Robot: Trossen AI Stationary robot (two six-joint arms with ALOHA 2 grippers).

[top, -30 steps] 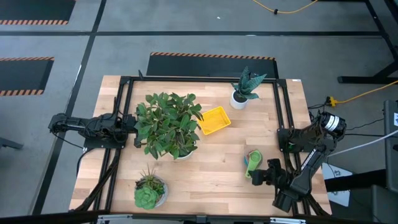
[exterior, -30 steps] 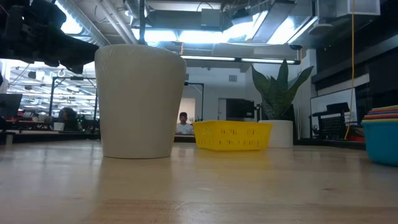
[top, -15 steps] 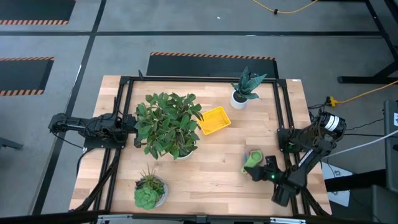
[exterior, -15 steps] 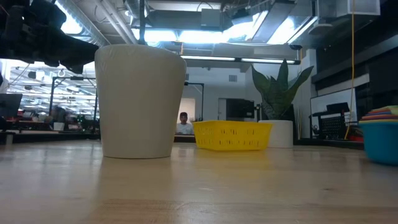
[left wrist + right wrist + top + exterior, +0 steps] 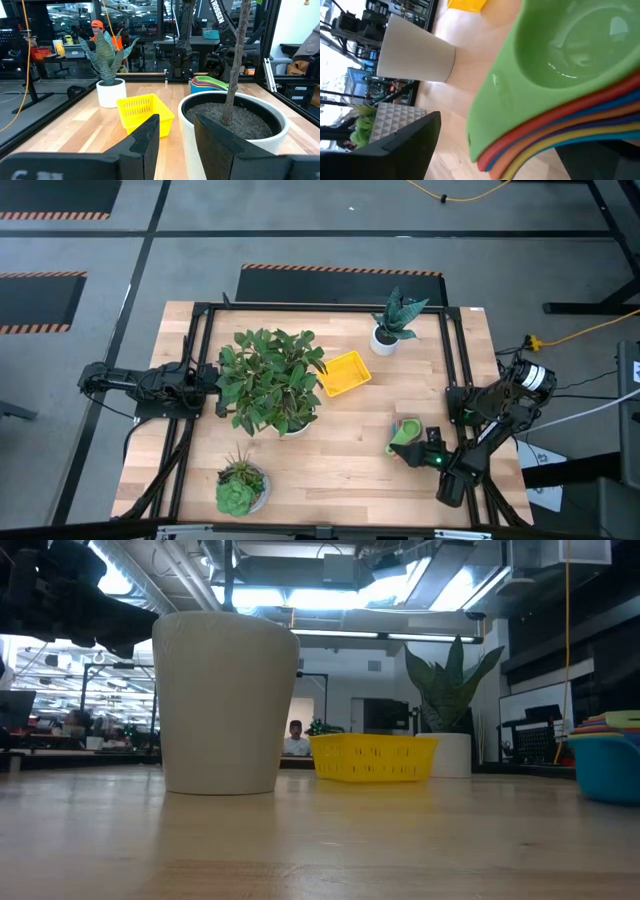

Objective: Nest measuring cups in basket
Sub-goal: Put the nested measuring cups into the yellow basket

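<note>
progress: cups already nested, none in basket | measuring cups (image 5: 406, 432) stacked near your right gripper (image 5: 418, 450), fingers wide apart around the handles, probably not gripping yet | basket (image 5: 343, 373) well apart, looks bare | left gripper (image 5: 212, 376) parked by big pot, partly apart; holding nothing

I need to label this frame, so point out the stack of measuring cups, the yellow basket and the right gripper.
stack of nested plastic measuring cups (image 5: 406, 432), high view, green top cup.
small rectangular yellow plastic basket (image 5: 344, 373), high view, rim.
right gripper (image 5: 418, 450), high view, between fingertips.
</note>
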